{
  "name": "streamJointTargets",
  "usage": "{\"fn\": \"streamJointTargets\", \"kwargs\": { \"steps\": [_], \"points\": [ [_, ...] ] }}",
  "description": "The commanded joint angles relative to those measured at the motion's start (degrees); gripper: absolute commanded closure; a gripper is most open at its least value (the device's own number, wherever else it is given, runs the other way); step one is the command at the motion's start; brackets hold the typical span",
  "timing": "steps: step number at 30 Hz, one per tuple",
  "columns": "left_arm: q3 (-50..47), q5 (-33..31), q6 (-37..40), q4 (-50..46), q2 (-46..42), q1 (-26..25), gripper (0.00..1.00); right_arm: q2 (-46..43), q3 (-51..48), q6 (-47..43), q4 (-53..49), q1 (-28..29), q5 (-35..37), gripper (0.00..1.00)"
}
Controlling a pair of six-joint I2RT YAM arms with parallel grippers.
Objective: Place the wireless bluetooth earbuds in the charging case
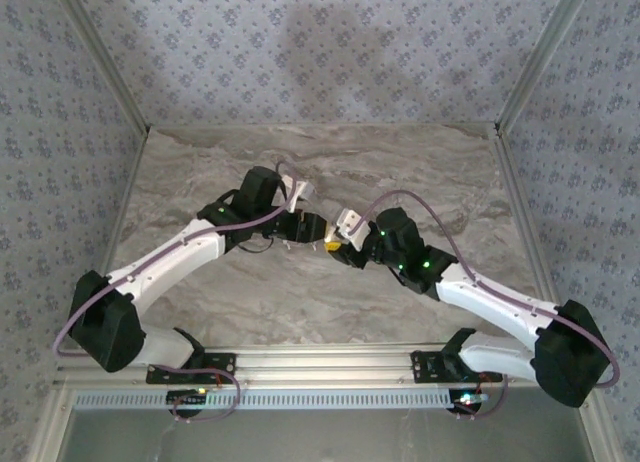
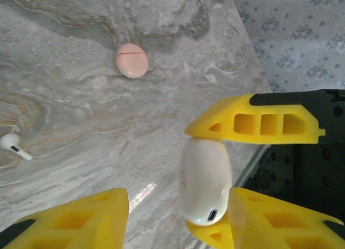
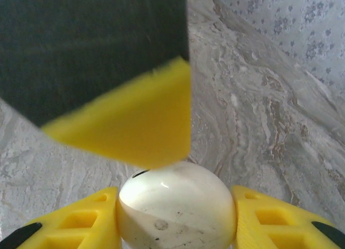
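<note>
While R gripper (image 3: 175,208) clamps case (image 2: 205,187), L gripper (image 2: 178,208) gapes over marble table (image 2: 81,114), floral walls (image 1: 320,52).

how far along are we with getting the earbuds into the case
Done: the right gripper is shut on the charging case, so the case is secured. In hand: the left gripper, open, has one finger against the case, which looks closed. Left: open the lid, then seat the earbuds. One earbud lies loose on the table, so at least that one is not in.
</note>
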Motion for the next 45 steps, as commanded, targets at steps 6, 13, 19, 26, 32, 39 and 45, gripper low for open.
{"fn": "streamJointTargets", "kwargs": {
  "steps": [6, 13, 19, 26, 32, 39, 45],
  "points": [
    [2.77, 3.56, -0.51, -1.94, 2.11, -1.19, 0.54, -1.23, 0.74, -3.36, 1.29, 1.84, 0.36, 0.62],
    [3.11, 3.99, -0.51, -2.07, 3.22, -1.18, 0.58, -1.91, 0.97, -4.07, 1.7, 2.44, 0.37, 0.61],
    [3.74, 6.85, -0.13, -1.82, 4.15, -1.19, 0.78, -2.27, 0.8, -4.59, 2.2, 2.63, 1.27, 0.61],
    [1.89, 11.45, 0.02, 2.77, 3.73, -0.49, 0.88, -6.21, -2.69, -6.1, 5.93, 1.65, 2.94, 0.45],
    [-0.79, 17.12, -1.07, 9.65, 3.25, 0.31, 0.89, -13.96, -9.96, -6.12, 11.74, -3.9, -6.19, 0.15],
    [-3.81, 24.25, -4.02, 19.55, 2.25, 0.4, 0.89, -20.63, -14.77, -5.89, 15.23, -13.24, -21.82, 0.0],
    [-4.91, 26.76, -6.17, 23.97, 2.11, 0.38, 0.89, -20.1, -11.69, -5.72, 11.66, -13.67, -23.12, 0.0]
  ]
}}
